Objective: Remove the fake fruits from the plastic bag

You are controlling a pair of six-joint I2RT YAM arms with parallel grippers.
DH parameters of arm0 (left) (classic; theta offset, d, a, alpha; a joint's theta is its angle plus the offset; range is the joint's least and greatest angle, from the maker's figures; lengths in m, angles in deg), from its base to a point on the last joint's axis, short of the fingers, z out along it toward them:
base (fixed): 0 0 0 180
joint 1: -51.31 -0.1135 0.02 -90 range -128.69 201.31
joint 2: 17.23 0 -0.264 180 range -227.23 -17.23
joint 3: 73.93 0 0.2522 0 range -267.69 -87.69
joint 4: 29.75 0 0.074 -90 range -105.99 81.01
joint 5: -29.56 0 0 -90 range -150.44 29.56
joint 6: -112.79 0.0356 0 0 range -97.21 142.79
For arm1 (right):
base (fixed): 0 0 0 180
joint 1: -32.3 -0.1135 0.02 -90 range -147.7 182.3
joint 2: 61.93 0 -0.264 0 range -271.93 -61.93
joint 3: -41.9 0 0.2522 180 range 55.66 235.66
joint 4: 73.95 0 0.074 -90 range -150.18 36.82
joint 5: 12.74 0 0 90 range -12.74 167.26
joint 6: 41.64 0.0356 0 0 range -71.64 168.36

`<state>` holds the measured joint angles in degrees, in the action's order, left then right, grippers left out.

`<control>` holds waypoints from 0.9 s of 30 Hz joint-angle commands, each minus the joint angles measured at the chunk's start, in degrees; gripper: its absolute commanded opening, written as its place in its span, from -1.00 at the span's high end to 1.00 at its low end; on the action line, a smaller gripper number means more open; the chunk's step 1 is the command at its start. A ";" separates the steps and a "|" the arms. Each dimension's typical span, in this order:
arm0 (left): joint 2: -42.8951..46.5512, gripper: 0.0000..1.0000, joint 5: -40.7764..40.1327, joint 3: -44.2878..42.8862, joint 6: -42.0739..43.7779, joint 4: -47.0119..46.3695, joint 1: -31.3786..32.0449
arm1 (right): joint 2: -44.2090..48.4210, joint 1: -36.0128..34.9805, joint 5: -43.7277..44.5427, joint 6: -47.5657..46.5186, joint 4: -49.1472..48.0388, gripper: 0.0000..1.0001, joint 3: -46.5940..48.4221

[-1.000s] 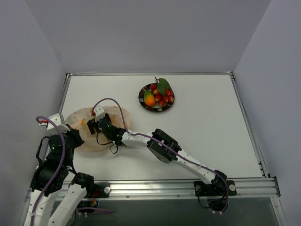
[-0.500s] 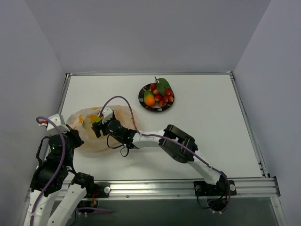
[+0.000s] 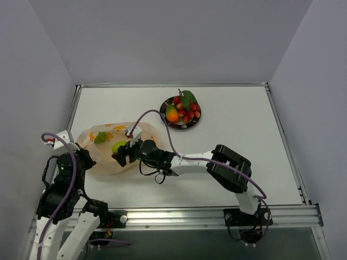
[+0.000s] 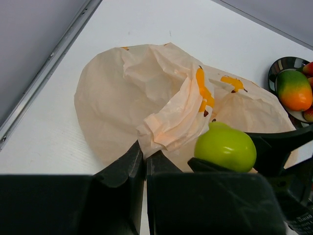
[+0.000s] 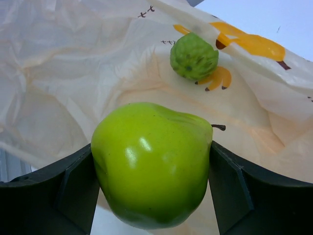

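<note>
The plastic bag (image 3: 103, 163) is seen crumpled at the lower left of the overhead view, on the white table (image 3: 244, 141). A fold of its edge is pinched in the left gripper (image 4: 145, 159), whose jaws are closed tight on the film. A smooth lime-green fruit (image 5: 149, 156) is clamped between the two fingers of the right gripper (image 3: 120, 153), over the bag's right part. A bumpy green fruit (image 5: 194, 56) is seen against the bag's film, upper middle of the right wrist view; whether it is inside or on top cannot be told. At the overhead view's upper centre, a dark-rimmed plate (image 3: 163, 117) is filled with a mango (image 3: 172, 114) and red berries (image 3: 190, 112) with green leaves.
</note>
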<state>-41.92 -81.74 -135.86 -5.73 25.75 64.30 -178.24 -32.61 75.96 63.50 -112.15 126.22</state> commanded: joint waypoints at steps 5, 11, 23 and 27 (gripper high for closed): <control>-0.89 0.95 -0.50 -0.79 0.91 -1.31 -0.87 | 15.84 4.07 -0.98 -0.73 -0.95 0.86 -5.43; -0.01 0.95 0.20 -0.79 1.88 -2.80 -0.95 | 22.09 15.32 1.11 1.74 0.53 0.87 -12.73; 2.18 0.95 1.44 -0.62 2.41 -3.42 0.45 | 16.39 26.76 5.96 3.76 7.40 0.88 -15.64; 2.54 0.95 1.44 -0.53 2.32 -3.33 0.54 | 14.45 27.81 6.14 4.11 10.21 0.87 -13.80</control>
<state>-39.56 -80.32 -135.86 -4.33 23.97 64.48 -163.59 -5.50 80.75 66.73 -102.71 110.16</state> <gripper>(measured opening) 0.028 0.701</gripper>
